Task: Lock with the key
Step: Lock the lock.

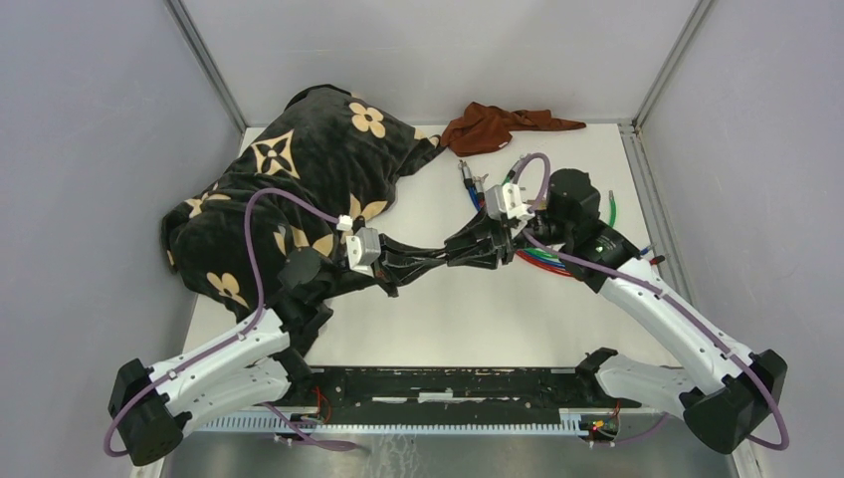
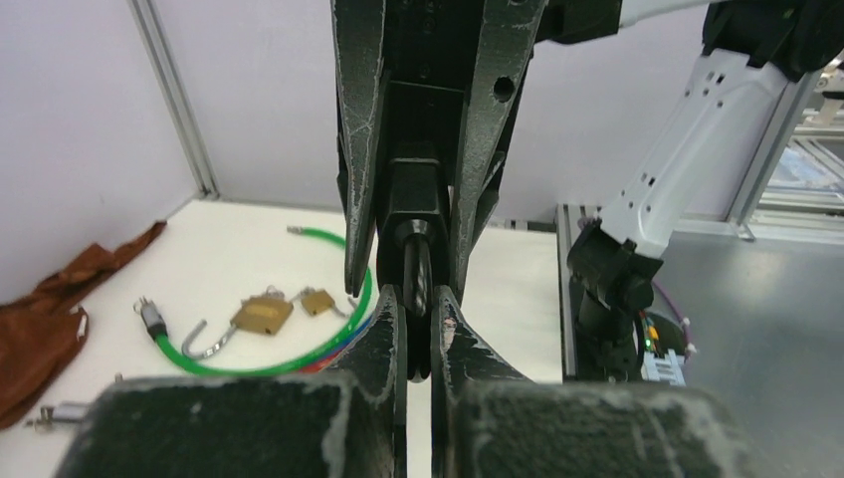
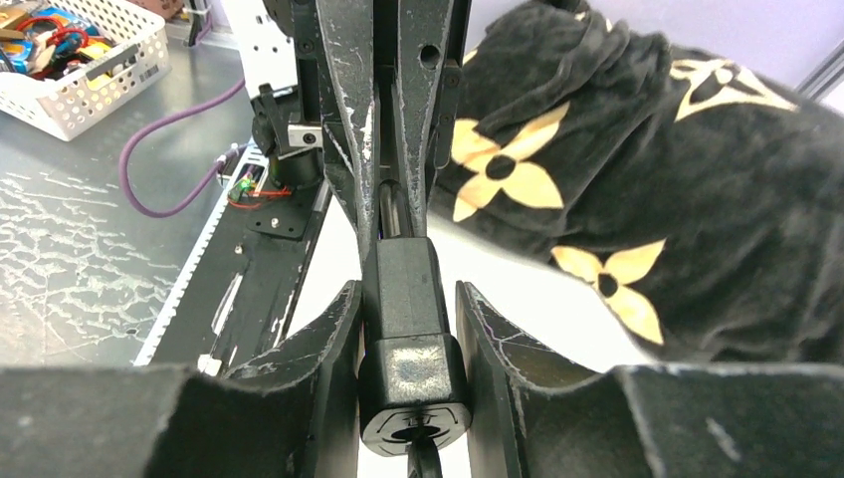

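Note:
A black lock body [image 3: 403,299] is clamped between the fingers of my right gripper [image 3: 410,334]; its round end face with a slot [image 3: 415,418] points toward the camera. My left gripper [image 2: 418,329] is shut on the thin black key head [image 2: 418,284], which sits at the lock's far end [image 2: 413,194]. The two grippers meet nose to nose above the table's middle, the left gripper [image 1: 450,256] and the right gripper [image 1: 488,239]. The key blade is hidden.
A black blanket with beige flowers [image 1: 299,189] covers the left and back of the table. A brown cloth [image 1: 498,127] lies at the back. Two brass padlocks [image 2: 264,314] and a green cable loop [image 2: 299,354] lie under the right arm. A white basket [image 3: 80,60] sits off the table.

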Controlling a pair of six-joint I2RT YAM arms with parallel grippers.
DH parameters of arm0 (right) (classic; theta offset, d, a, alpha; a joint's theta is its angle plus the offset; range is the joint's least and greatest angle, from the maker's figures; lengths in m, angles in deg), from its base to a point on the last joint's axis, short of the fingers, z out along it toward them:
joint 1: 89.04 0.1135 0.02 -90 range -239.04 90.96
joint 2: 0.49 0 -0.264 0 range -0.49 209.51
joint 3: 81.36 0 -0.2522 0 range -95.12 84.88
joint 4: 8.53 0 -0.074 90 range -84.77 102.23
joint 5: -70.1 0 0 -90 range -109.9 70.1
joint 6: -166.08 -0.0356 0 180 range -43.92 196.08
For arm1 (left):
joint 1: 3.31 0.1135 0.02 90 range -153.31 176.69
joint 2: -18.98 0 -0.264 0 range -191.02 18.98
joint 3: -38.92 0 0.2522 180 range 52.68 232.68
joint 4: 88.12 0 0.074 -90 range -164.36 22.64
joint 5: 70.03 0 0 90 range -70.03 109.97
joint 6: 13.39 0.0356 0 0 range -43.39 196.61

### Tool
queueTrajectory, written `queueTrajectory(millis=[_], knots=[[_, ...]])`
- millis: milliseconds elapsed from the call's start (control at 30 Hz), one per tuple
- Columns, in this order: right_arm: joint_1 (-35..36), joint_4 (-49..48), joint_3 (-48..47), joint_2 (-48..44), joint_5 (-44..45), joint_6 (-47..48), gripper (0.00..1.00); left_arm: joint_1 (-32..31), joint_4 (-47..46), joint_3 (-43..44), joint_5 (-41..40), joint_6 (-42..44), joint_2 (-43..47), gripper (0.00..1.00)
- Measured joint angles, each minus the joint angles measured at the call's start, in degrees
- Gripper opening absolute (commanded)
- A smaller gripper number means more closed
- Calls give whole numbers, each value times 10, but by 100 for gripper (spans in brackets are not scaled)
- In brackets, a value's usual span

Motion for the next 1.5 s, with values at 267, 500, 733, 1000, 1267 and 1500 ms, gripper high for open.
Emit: queueTrajectory(millis=[267,500,733,1000,1267,1500], knots=[[21,-26,73,28,46,-10,51,54,48,-68,24,-23,25,2],[48,-72,116,54,85,-3,98,61,78,-116,63,-60,22,2],[13,34,116,24,92,74,94,73,123,-136,90,-50,48,2],[2,139,143,-28,110,111,64,90,142,-155,103,-37,77,2],[3,147,153,4,108,103,46,92,151,-158,111,-38,78,2],[26,127,158,28,104,91,13,92,152,-158,112,-38,78,2]])
